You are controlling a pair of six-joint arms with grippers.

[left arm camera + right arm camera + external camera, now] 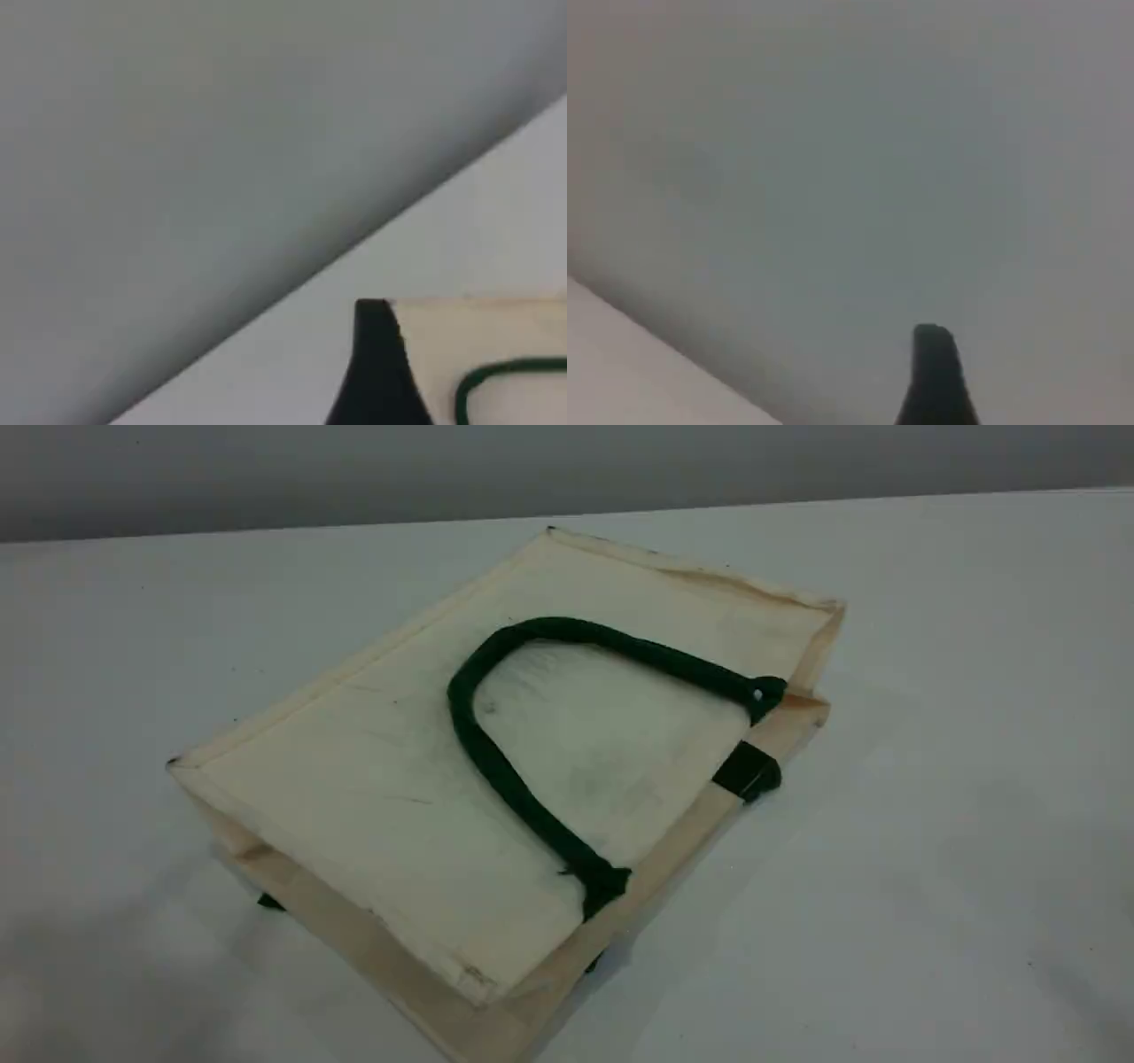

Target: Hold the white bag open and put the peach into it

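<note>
Around the white bag (425,779), bare bench (930,824) is seen to the left, right and far side, and the far bench edge is just beyond the bag. The bag is laid flat, with one dark green rope handle (532,812) folded over its upper face. The left pincer (379,363) is off the bag, fingers closed, with a bag corner seen past its fingertip. The right pincer (935,376) is shown against wall and bench only; its state cannot be determined.
</note>
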